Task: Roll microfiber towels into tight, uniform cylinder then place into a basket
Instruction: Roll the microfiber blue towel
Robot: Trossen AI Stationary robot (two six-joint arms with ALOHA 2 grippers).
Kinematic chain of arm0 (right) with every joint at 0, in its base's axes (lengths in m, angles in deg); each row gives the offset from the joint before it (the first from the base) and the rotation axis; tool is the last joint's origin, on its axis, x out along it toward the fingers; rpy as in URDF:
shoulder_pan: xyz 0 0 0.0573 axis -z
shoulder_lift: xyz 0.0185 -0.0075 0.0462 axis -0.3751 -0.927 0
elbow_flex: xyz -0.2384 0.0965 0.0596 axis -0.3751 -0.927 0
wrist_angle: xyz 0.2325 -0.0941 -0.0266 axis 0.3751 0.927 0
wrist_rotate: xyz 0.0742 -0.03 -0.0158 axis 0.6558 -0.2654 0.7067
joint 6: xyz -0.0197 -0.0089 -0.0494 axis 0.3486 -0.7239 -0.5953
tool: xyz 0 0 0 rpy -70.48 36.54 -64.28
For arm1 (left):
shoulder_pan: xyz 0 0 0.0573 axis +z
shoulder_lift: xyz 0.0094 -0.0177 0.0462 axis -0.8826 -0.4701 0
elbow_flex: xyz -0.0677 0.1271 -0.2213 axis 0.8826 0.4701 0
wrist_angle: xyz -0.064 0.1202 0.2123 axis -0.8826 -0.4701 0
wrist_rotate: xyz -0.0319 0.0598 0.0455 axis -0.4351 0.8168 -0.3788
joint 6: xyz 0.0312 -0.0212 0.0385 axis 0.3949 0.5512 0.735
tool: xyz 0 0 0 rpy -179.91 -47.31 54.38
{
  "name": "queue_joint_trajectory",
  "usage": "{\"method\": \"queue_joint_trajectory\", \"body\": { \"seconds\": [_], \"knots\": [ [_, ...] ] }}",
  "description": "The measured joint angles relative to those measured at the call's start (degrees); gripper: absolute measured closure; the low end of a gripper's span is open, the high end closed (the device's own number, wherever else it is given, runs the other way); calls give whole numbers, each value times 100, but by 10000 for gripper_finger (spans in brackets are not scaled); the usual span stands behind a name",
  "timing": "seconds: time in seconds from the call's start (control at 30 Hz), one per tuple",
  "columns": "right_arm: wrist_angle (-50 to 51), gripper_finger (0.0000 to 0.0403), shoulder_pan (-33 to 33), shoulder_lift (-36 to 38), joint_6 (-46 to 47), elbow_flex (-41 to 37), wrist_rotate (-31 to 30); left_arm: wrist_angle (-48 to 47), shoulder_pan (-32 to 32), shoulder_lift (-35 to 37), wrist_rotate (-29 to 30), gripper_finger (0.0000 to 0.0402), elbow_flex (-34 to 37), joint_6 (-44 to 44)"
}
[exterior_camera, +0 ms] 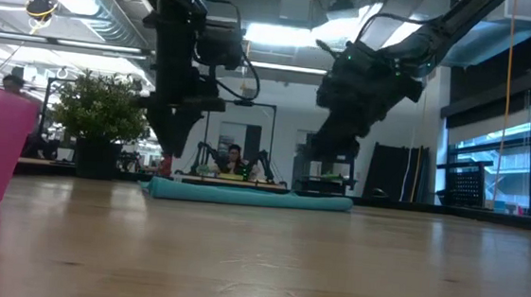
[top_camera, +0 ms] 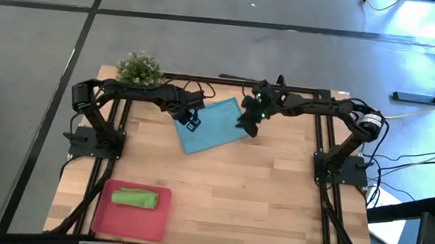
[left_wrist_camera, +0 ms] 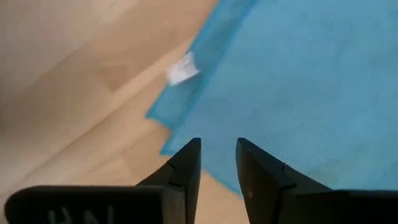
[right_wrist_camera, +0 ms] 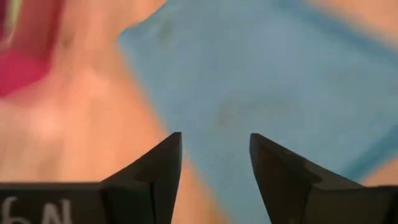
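Observation:
The light blue towel lies spread flat on the far middle of the table, seen edge-on in the low view. My left gripper hovers over its left edge with a narrow gap between its fingers and nothing in it. My right gripper hangs open over the towel's right part. In the low view both stand clear above the cloth. The lime green towel lies rolled up in the basket at the near left.
A small bushy plant stands at the far left corner of the table. A white tag shows at the blue towel's edge. Bare wood stretches between the blue towel and the near edge, right of the basket.

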Motion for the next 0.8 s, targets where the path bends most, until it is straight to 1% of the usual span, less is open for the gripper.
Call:
{"method": "queue_joint_trajectory", "body": {
  "seconds": [0.03, 0.1, 0.17, 0.33, 0.53, 0.7, 0.8],
  "knots": [
    [95, 214, -67, -32, -18, -35, 138, 108, -25, -54, -2, 311, -2, 48],
    [225, 213, -197, -83, -19, -148, 115, 148, -38, -143, -35, 309, 2, 153],
    [230, 214, -316, -134, -13, -212, -116, 326, -34, -273, -35, 309, -2, 154],
    [304, 214, -459, -289, -16, -236, -572, 397, -66, -729, -35, 309, 2, 173],
    [281, 214, -415, -565, -13, -234, -1384, 417, -93, -1061, -126, 309, -7, 177],
    [216, 214, -284, -762, -17, -220, -1674, 404, -222, -1081, -213, 309, -15, 173],
    [146, 214, -207, -835, -42, -208, -1743, 404, -353, -1079, -515, 309, -15, 168]
  ]
}}
